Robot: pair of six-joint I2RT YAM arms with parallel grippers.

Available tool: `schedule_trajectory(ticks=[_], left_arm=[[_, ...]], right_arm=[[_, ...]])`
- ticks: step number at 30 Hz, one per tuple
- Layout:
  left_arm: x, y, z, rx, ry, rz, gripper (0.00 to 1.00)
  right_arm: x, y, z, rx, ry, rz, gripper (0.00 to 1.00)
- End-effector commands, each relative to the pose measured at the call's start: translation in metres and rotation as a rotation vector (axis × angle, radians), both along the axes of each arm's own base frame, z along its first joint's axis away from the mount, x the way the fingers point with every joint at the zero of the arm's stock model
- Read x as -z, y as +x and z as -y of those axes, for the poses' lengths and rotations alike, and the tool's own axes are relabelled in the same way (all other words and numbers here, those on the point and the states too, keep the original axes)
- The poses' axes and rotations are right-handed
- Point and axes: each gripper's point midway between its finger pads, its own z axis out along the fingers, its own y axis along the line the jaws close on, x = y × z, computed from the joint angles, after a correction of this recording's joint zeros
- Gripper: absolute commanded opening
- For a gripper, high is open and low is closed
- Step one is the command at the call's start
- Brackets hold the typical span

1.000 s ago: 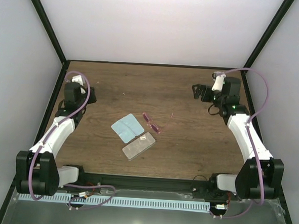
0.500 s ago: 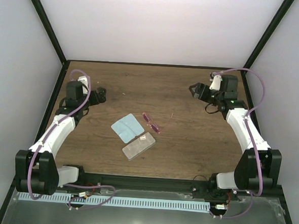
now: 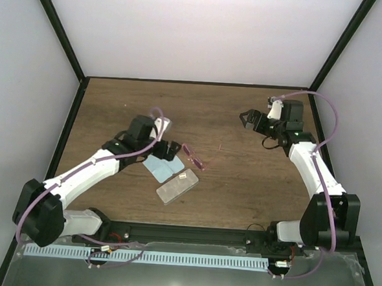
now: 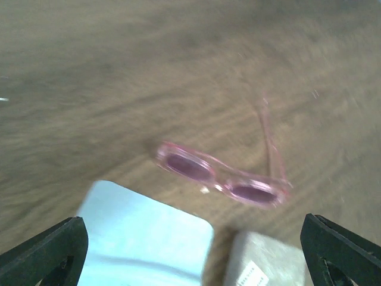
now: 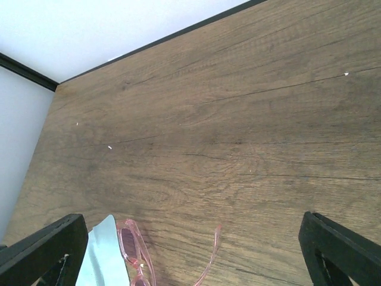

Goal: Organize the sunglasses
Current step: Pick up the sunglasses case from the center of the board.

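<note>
The sunglasses (image 3: 194,157), a slim pink-framed pair with magenta lenses, lie open on the wooden table near the centre. The left wrist view shows them (image 4: 220,179) just ahead of my left gripper (image 4: 193,256), blurred by motion. That left gripper (image 3: 166,149) hangs open over the far edge of the light blue cloth (image 3: 156,168), with nothing between its fingers (image 4: 47,253). My right gripper (image 3: 248,117) is open and empty at the back right, well away from the sunglasses (image 5: 134,253), whose one temple arm sticks out toward it.
A translucent rectangular case (image 3: 176,186) lies just in front of the cloth and sunglasses; its corner (image 4: 268,265) shows in the left wrist view. The cloth (image 5: 104,256) lies just off the sunglasses' left side. Black frame posts and white walls bound the table.
My left arm has swung from the far left edge to the centre, over the cloth, and its gripper has opened. The right gripper has shifted slightly left.
</note>
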Motion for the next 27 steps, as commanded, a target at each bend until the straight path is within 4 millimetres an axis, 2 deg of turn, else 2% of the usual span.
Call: schedule_trajectory(ticks=[1,7,12,20,27], left_arm=[[0.031,-0.041,0.030,0.236,0.118,-0.078,1.00],[0.073,-0.081,0.054,0.378,0.246,-0.170,1.00],[0.096,-0.097,0.064,0.412,0.287,-0.218,1.00],[0.114,-0.110,0.068,0.465,0.362,-0.228,1.00],[0.121,-0.115,0.070,0.464,0.388,-0.233,1.00]], right_arm=[[-0.005,-0.006,0.002,-0.004,-0.011,0.021,1.00],[0.002,-0.013,0.006,0.010,-0.029,0.005,1.00],[0.009,-0.019,0.008,0.021,-0.035,-0.010,1.00],[0.017,-0.022,0.010,0.030,-0.047,-0.031,1.00],[0.015,-0.023,0.010,0.024,-0.051,-0.021,1.00]])
